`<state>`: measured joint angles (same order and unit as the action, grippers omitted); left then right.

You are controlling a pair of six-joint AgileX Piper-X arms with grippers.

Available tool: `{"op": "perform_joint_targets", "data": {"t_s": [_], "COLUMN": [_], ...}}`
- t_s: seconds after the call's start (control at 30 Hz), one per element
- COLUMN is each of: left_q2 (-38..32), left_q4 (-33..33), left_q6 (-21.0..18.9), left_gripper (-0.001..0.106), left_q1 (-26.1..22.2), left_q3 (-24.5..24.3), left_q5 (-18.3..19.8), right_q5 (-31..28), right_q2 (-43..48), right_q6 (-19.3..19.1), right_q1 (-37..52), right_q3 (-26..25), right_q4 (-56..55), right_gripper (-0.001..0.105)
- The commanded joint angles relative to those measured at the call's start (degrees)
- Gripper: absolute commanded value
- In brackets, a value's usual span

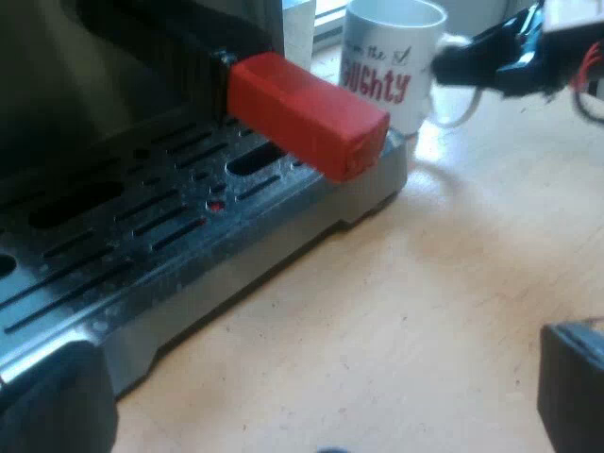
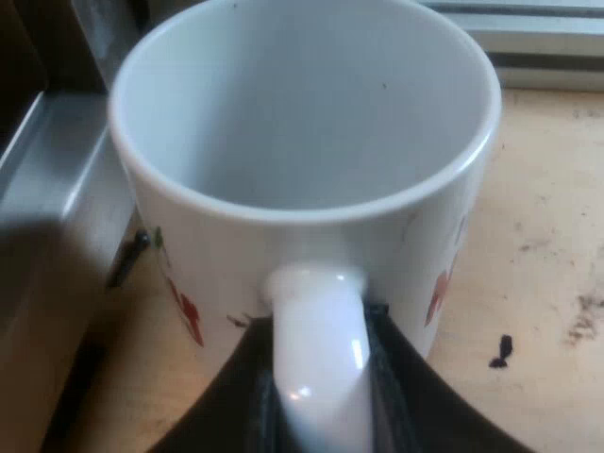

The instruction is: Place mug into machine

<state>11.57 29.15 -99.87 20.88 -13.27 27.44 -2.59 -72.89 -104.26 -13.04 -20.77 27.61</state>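
A white mug (image 1: 389, 58) with red lettering stands upright on the wooden table by the corner of the espresso machine's drip tray (image 1: 189, 236). My right gripper (image 1: 495, 55) is at the mug's handle (image 1: 461, 104). In the right wrist view the empty mug (image 2: 302, 142) is close up, and my right gripper (image 2: 316, 411) is shut on its white handle (image 2: 316, 359), one black finger on each side. The holder's red handle end (image 1: 307, 113) sticks out over the tray. My left gripper (image 1: 311, 415) hangs open above the table beside the tray, holding nothing.
The slotted metal tray (image 1: 113, 245) is wet and bare under the red handle. The machine's metal side (image 2: 47, 217) stands close beside the mug. Dark specks (image 2: 500, 351) lie on the wooden table (image 1: 425, 302). A window sill (image 2: 538, 38) runs behind the mug.
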Motion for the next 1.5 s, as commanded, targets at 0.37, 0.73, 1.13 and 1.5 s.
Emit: {"op": "perform_joint_targets", "data": {"t_s": [0.37,0.73,1.13,1.5], "left_q2": [-0.17,-0.17,-0.17,-0.17], "left_q4": [-1.46,-5.93,-6.36,-6.36], "left_q6": [-0.13,-0.13,-0.13,-0.13], "left_gripper": [0.093,0.093,0.093,0.093], "left_q1": [0.28,0.28,0.28,0.28], "left_q3": [2.04,3.45,3.62,3.62], "left_q5": [-12.54,-12.9,-12.9,-12.9], "right_q5": [0.3,-1.08,-9.96,-10.9], "right_q2": [28.46,48.19,48.01,30.46], "right_q6": [-4.09,-3.14,2.27,3.06], "right_q1": [-3.23,-17.11,-32.85,-36.49], "right_q3": [-0.35,-1.83,-2.95,-3.35], "right_q4": [-26.72,-44.02,-43.99,-23.45], "right_gripper": [0.0,0.0,0.0,0.0]}}
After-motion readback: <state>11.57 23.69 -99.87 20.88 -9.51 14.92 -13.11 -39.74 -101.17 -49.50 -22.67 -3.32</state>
